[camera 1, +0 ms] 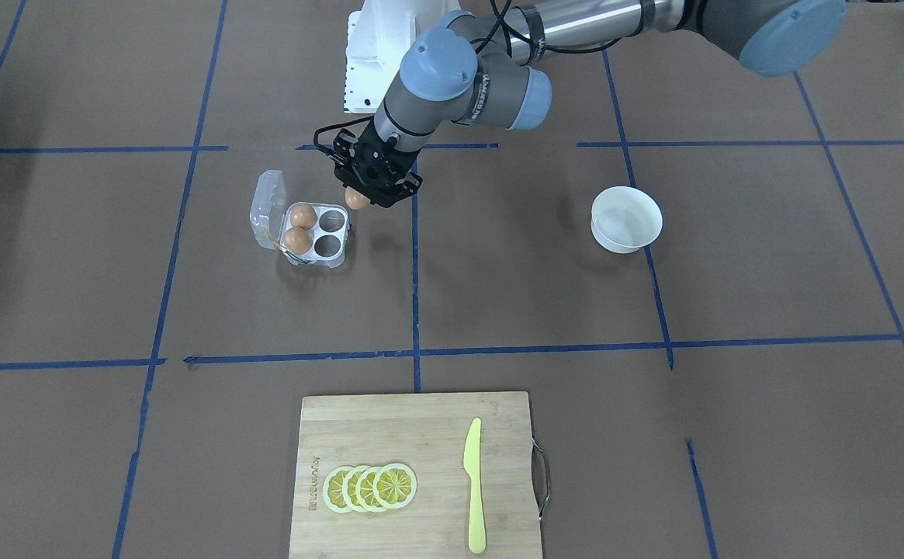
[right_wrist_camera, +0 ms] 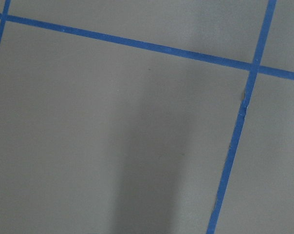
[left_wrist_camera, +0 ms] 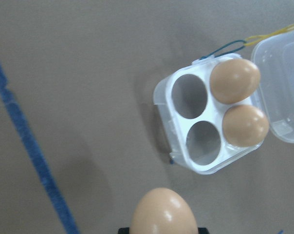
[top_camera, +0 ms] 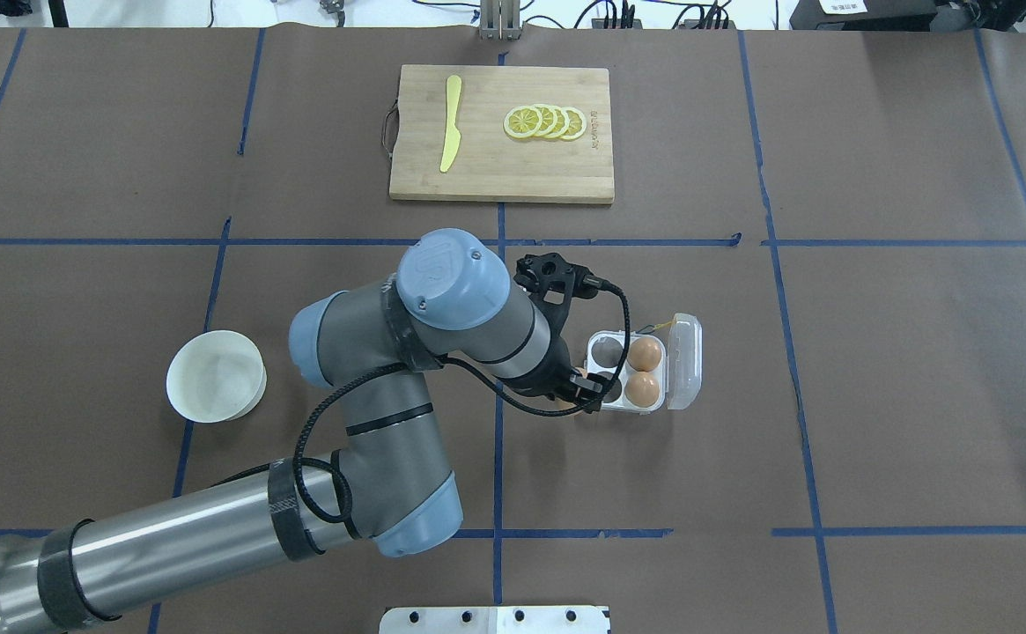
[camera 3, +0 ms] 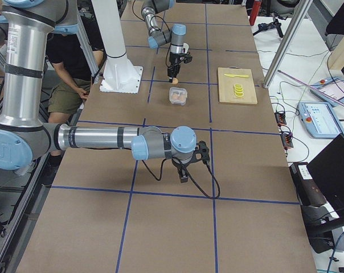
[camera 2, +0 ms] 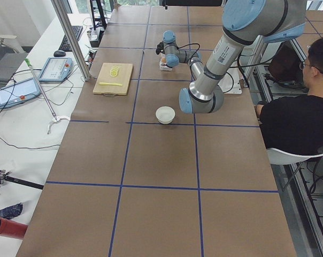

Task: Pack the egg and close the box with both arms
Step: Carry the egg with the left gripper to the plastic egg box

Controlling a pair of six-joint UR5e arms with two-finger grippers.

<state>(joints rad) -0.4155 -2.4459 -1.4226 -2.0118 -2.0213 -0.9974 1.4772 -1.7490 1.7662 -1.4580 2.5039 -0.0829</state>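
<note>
My left gripper is shut on an orange-brown egg and holds it above the table, just beside the clear four-cell box. In the left wrist view the held egg is at the bottom edge and the box lies ahead. The box's lid stands open. Two eggs fill the cells on the lid side, and the two cells nearer my gripper are empty. My right gripper shows only in the exterior right view, low over bare table far from the box; I cannot tell if it is open or shut.
A white bowl stands empty on my left side of the table. A wooden cutting board at the far edge carries a yellow knife and lemon slices. A seated person is beside the table.
</note>
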